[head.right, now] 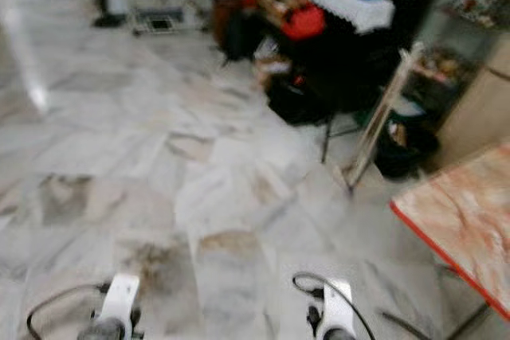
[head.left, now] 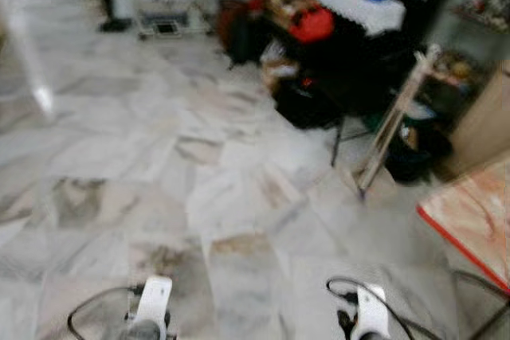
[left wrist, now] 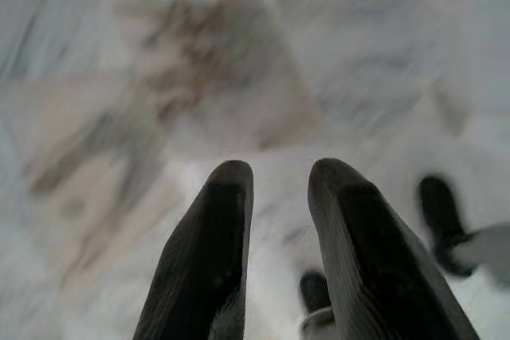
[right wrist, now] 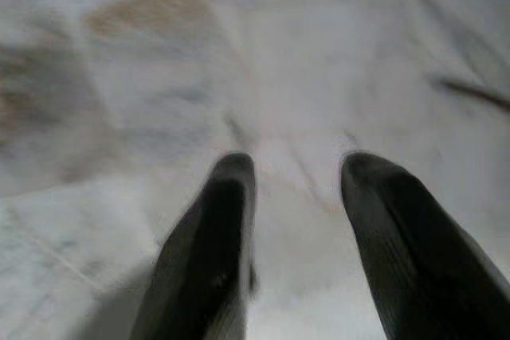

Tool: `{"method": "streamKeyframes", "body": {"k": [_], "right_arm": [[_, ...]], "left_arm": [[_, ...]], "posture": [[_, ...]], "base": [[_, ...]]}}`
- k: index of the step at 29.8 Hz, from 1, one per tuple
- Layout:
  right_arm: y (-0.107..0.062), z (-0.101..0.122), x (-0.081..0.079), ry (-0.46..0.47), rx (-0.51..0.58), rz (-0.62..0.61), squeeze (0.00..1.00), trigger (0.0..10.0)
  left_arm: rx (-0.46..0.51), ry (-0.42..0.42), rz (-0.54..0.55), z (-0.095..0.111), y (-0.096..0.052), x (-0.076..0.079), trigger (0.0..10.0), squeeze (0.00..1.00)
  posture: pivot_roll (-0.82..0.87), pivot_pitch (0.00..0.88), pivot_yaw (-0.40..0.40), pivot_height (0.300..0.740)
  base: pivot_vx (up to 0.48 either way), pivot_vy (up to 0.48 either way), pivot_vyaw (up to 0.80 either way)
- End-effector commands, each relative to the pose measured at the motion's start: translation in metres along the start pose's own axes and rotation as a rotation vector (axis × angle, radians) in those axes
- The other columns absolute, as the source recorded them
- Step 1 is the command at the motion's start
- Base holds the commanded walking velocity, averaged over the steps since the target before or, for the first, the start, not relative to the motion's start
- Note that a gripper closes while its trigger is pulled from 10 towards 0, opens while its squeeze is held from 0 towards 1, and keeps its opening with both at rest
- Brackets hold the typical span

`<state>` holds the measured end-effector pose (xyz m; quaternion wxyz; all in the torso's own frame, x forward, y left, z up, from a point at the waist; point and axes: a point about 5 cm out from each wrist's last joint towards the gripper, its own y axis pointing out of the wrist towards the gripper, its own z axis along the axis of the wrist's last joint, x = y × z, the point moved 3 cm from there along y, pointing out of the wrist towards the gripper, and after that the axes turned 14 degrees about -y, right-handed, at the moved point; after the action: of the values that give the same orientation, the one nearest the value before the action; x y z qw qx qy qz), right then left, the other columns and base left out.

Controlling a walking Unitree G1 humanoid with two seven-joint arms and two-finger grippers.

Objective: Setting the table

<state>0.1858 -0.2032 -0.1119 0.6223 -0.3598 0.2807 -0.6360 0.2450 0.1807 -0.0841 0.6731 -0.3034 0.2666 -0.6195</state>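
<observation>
Table: marbled orange-and-cream tabletop with a red edge [head.right: 462, 220], at the robot's right, near the right arm; no dishes or cutlery visible on the corner that shows.
Handling: nothing to lay out is in hand or identifiable through the blur; tableware judged likely hard, smooth and breakable, best taken by a rim or handle, but only a guess until something is found.
Right gripper: two long black fingers [right wrist: 299, 236] spread well apart, holding nothing, pointed down at the pale marble tile floor [head.left: 199, 189]; silver wrist at the lower edge of the head view [head.right: 335, 312].
Left gripper: black fingers [left wrist: 279, 236] parted by a narrower gap, also empty, over the same floor.
Beyond: second table with a white lace cloth [head.left: 351, 1] far across the room, colourful blurred items on top, a red bag [head.left: 311, 23] and dark clutter beneath; wooden frame leaning [head.left: 390, 129] between that and the near table.
Wrist versus head: wrist views give the finger spacing and floor veining up close; head views give both tables and the room layout, all smeared by motion.
Stage: judged early, with nothing yet collected.
</observation>
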Motion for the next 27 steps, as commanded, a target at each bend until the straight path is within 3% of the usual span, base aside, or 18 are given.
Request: {"method": "streamKeyframes", "body": {"k": [1,8,27], "right_arm": [[0.003,0.017,-0.005,0.006,0.046,0.002,0.00,10.0],[0.005,0.028,-0.007,0.023,0.076,0.001,0.00,10.0],[0.006,0.028,-0.017,0.039,0.070,0.010,0.00,10.0]], "left_arm": [[-0.035,0.010,0.012,-0.012,-0.002,-0.007,10.0,0.00],[-0.043,0.060,-0.004,-0.012,-0.002,-0.008,10.0,0.00],[-0.035,0.060,0.008,-0.009,-0.002,-0.014,10.0,0.00]], "posture": [[0.05,0.000,-0.048,0.740],[0.03,0.000,-0.015,0.740],[0.08,0.000,-0.019,0.740]], "base": [[0.000,0.000,-0.80],[0.000,0.000,-0.80],[0.000,0.000,-0.80]]}}
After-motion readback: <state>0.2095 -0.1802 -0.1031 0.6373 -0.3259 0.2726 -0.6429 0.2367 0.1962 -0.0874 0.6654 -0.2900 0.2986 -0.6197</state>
